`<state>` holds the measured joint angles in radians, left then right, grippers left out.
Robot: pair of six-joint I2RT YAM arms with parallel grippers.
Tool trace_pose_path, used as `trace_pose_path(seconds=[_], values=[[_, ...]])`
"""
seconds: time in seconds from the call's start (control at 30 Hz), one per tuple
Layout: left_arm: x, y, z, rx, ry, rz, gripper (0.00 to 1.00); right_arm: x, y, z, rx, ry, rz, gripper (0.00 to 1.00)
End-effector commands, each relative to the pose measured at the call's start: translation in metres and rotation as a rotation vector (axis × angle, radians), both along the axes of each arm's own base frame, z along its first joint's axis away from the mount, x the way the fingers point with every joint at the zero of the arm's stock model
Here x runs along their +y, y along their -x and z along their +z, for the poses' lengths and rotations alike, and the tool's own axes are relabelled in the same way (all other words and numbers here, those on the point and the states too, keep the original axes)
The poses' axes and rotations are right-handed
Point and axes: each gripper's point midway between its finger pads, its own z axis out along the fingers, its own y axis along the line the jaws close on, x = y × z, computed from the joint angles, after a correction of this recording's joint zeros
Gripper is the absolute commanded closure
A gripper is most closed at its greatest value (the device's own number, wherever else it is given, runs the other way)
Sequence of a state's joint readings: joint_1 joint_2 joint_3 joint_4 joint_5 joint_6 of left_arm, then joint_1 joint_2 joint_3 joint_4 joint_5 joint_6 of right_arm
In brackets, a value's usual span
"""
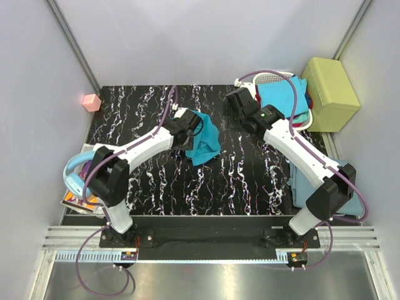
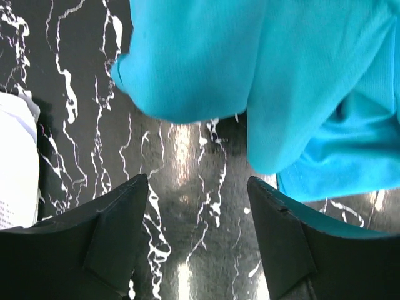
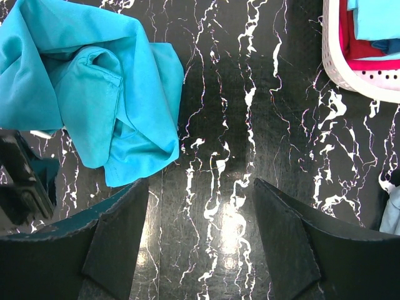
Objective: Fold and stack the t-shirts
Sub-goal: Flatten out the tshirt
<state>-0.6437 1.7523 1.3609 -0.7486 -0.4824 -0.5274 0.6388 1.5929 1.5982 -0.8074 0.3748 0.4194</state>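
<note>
Teal cloth lies bunched in a loose heap on the black, white-veined table (image 1: 187, 187). This crumpled teal t-shirt (image 1: 205, 145) sits well apart from the white slatted basket (image 1: 270, 77), out toward the left arm's side of it and a little nearer the arm bases.

The left gripper (image 2: 197, 187) hangs over the edge of that heap that lies farthest from the basket. Its jaws are spread and released; only bare table shows between them in the wrist view, with folds of the shirt just beyond the fingertips.

The right gripper (image 3: 200, 187) hovers between the basket and the heap, nearer the heap. It too stands wide and grasps nothing, with marbled table alone between its fingers.

Inside the basket lie more shirts: a teal t-shirt (image 1: 278, 94) spread on top, a red t-shirt (image 3: 369, 62) and a bright blue t-shirt (image 3: 382, 45) showing at the rim.

A yellow-green padded box (image 1: 330, 94) stands just beside the basket, on the side away from the heap. A grey-blue t-shirt (image 1: 299, 181) lies nearer the bases than the basket, partly under the right arm.
</note>
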Motion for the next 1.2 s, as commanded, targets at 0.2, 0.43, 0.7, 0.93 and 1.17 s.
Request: trace_pose_path(seconds=[0.2, 0.43, 0.7, 0.93, 1.17], values=[[0.003, -0.057, -0.003, -0.058, 0.018, 0.041, 0.42, -0.002, -0.003, 0.013, -0.046, -0.016, -0.012, 0.25], [-0.002, -0.082, 0.014, -0.102, 0.059, 0.052, 0.45, -0.003, 0.001, 0.007, -0.031, -0.013, -0.006, 0.25], [-0.004, -0.094, 0.053, -0.190, 0.086, 0.051, 0.50, -0.003, 0.001, 0.003, -0.025, -0.018, -0.006, 0.25], [-0.002, -0.098, 0.041, -0.167, 0.070, 0.059, 0.52, 0.000, 0.000, 0.002, -0.023, -0.021, -0.001, 0.25], [-0.007, -0.110, 0.032, -0.158, 0.068, 0.058, 0.64, -0.001, 0.002, 0.002, -0.023, -0.021, -0.001, 0.25]])
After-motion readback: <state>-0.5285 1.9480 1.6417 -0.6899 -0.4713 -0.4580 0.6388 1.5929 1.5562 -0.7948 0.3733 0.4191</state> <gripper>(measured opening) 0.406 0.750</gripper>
